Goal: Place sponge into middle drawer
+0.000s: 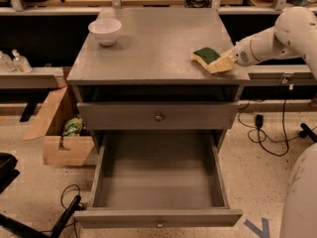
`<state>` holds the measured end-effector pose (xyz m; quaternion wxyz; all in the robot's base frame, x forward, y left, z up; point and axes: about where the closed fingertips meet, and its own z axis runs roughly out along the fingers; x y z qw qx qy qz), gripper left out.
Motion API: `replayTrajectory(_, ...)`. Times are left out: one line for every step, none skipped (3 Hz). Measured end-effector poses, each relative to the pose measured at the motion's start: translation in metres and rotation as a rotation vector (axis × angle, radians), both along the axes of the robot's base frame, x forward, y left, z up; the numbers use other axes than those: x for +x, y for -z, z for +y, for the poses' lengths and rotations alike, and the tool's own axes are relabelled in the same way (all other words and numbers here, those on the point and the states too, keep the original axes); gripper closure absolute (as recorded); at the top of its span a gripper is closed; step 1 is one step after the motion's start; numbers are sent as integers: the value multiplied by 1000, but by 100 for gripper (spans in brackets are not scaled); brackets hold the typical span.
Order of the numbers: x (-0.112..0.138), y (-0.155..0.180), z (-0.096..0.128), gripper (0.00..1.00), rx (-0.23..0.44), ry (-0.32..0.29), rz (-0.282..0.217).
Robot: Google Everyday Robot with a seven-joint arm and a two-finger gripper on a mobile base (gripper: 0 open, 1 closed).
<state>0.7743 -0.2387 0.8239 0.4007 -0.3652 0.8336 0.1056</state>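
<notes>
The sponge [206,55], dark green on pale yellow foam, lies on the grey cabinet top [158,43] near its right front corner. My gripper [224,62] reaches in from the right on the white arm [277,36] and sits right against the sponge's right side, at table-top height. The middle drawer [158,180] is pulled fully out below, its plain grey tray bare, with its small knob [159,224] on the front panel.
The grey knobbed drawer just above [158,115] is closed. A white bowl [104,30] stands at the back left of the cabinet top. A cardboard box [64,133] sits on the floor to the left. Cables lie on the floor at the right.
</notes>
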Motion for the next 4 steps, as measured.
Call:
replayTrajectory(0, 0, 0, 36, 0, 0, 0)
replayTrajectory(0, 2, 2, 12, 1, -2, 3)
replayTrajectory(0, 1, 2, 0, 1, -3, 3)
replayTrajectory(1, 2, 3, 1, 1, -4, 4)
